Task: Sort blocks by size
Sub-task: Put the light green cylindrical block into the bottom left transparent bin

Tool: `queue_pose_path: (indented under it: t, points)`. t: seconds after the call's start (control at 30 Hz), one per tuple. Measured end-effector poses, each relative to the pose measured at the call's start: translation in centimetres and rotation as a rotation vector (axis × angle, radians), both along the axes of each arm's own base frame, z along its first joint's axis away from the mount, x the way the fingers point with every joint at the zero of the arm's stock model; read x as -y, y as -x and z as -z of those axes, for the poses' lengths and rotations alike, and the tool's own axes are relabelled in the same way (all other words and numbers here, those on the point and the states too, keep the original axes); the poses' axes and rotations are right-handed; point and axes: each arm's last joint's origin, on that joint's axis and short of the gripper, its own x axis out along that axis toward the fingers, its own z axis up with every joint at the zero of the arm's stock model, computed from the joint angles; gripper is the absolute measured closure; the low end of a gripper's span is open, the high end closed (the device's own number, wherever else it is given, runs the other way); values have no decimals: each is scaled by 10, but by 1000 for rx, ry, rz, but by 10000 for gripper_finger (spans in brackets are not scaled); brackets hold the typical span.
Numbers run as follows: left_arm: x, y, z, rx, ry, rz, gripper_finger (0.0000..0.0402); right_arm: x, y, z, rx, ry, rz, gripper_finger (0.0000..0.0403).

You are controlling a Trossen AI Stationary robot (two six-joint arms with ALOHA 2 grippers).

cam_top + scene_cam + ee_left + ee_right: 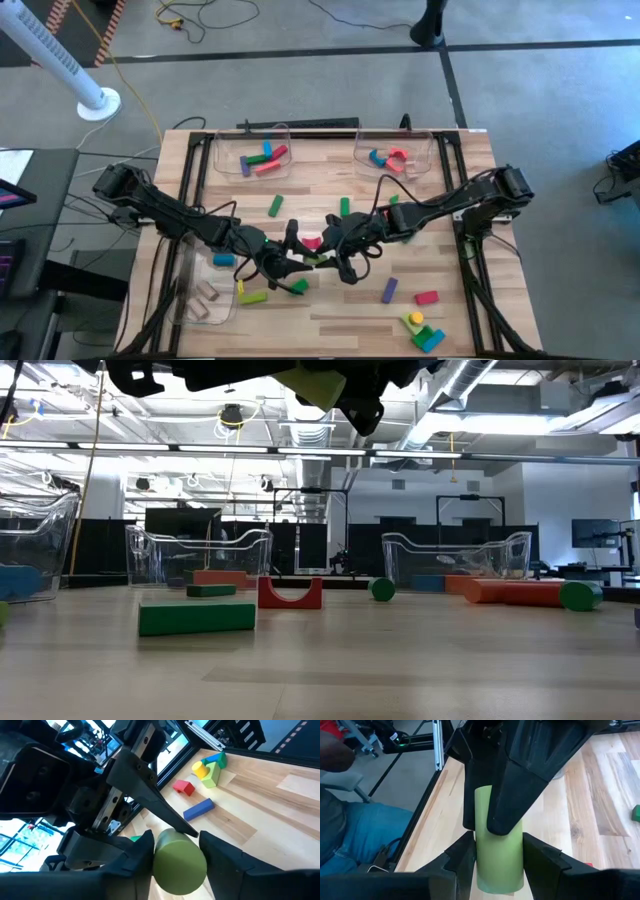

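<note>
Above mid-worktop (330, 310), both claws clamp one light-green cylinder (499, 845): a handover; next, one claw should let go.

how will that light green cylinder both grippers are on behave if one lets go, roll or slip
The light green cylinder looks rigid and smooth, with a round side, so it could slip or swivel between flat fingers. The left gripper and right gripper both bracket it above the table. Set down on its side, it would probably roll.

Overhead looks straight down, low looks level across the table (420, 660); both wrist views, close-in, share the yellow-green cylinder (179, 862).
</note>
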Motion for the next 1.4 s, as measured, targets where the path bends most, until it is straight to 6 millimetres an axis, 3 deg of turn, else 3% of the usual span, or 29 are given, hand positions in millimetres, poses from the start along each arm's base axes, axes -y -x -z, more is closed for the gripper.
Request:
queue_pose_path:
  t: [0.17, 0.47, 0.87, 1.17, 1.4]
  points:
    - [0, 0, 0, -1, -1, -1, 273, 0, 0, 0, 0, 0, 0, 231]
    - [0, 0, 0, -2, -1, -1, 274, 0, 0, 0, 0, 8, -4, 227]
    - [7, 13, -4, -44, -30, -5, 274, 5, 4, 7, -80, 44, 14, 164]
    - [13, 62, -41, -289, -30, -114, 274, 13, 14, 19, -247, 98, 37, 163]
    - [7, 117, -78, -536, 171, -264, 274, 9, 20, 24, -319, 115, 20, 163]
